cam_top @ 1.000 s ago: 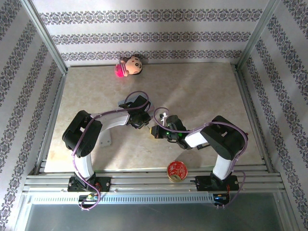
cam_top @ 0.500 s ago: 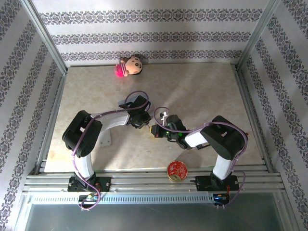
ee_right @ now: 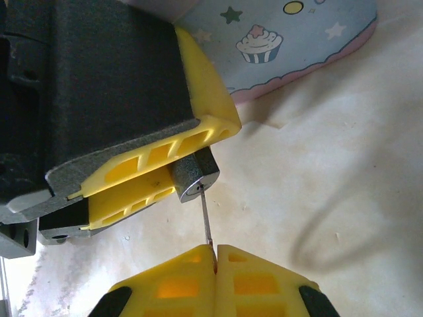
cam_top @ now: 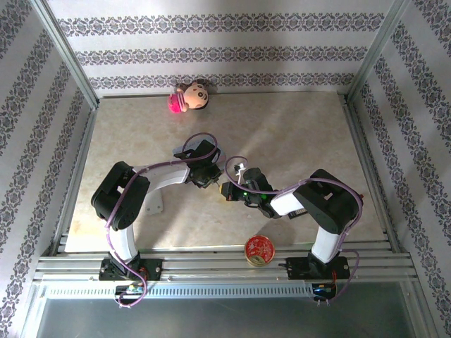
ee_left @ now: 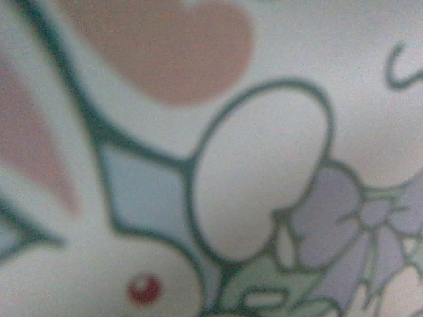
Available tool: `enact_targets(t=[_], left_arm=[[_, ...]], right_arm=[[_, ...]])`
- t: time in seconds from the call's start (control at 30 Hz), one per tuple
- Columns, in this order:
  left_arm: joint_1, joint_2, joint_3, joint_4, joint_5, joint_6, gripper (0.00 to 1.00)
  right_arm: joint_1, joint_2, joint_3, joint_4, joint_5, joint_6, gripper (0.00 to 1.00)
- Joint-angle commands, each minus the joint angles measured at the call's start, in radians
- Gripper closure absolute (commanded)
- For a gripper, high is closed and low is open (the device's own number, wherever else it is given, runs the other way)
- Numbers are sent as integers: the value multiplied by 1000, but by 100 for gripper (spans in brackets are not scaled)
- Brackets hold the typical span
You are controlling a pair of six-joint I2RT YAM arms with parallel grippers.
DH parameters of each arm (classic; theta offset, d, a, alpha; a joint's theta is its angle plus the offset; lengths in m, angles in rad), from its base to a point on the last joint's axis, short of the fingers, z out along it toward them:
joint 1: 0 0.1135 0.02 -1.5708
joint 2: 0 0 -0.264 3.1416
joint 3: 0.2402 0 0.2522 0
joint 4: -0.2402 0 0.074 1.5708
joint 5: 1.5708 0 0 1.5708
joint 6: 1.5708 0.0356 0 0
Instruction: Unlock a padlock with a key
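Note:
In the right wrist view the padlock [ee_right: 196,176], a small dark block with a silver keyhole face, sits clamped between the yellow fingers [ee_right: 198,129] of my left gripper [ee_right: 192,162]. The key [ee_right: 205,221] shows as a thin metal blade. Its tip meets the keyhole and its other end is pinched in my right gripper [ee_right: 216,249], which is shut. From the top camera the left gripper [cam_top: 208,182] and right gripper [cam_top: 227,190] meet nose to nose at mid table. The padlock's loop is hidden inside the left fingers.
A pale blue box [ee_right: 291,39] with cupcake and star print lies just behind the grippers; its blurred bunny print [ee_left: 165,290] is pressed close to the left wrist camera. A doll-head toy [cam_top: 190,96] lies at the back wall. A red round tin [cam_top: 259,249] sits at the front edge.

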Motion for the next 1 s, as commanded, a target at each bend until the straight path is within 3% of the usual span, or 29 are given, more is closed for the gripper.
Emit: enact_targets(t=[0.0,0.97], left_arm=[[-4,-20,-18,12,43,-24,82],[-4,-33,-42,33,55,-29,84]], right_arm=[[9,7,24,65,22,1,100],[9,-45,-12,83,106,4,100]])
